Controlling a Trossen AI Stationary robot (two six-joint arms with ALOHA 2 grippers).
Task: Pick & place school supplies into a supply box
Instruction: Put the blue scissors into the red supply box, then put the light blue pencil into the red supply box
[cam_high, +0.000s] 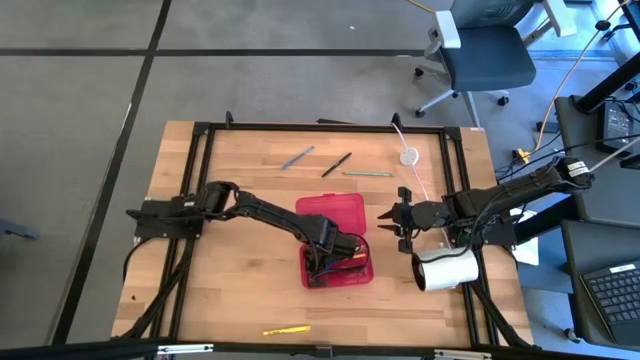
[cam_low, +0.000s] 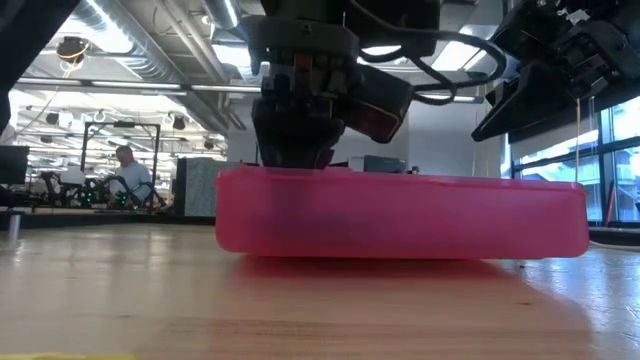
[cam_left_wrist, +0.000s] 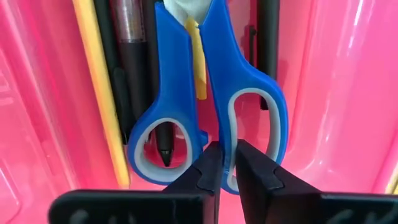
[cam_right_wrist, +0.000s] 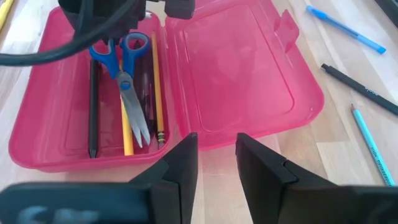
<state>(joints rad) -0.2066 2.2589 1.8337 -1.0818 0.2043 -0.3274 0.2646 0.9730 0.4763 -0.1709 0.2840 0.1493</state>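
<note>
Wooden table (cam_high: 240, 290) under red supply box (cam_high: 330, 212), office behind.

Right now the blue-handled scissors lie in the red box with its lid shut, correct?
Not quite. The scissors do lie in the red box, but its lid is open, folded flat on the table, as the right wrist view shows.

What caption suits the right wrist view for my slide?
Left gripper over blue-handled scissors in the open red supply box; three pens wait on the table.
</note>
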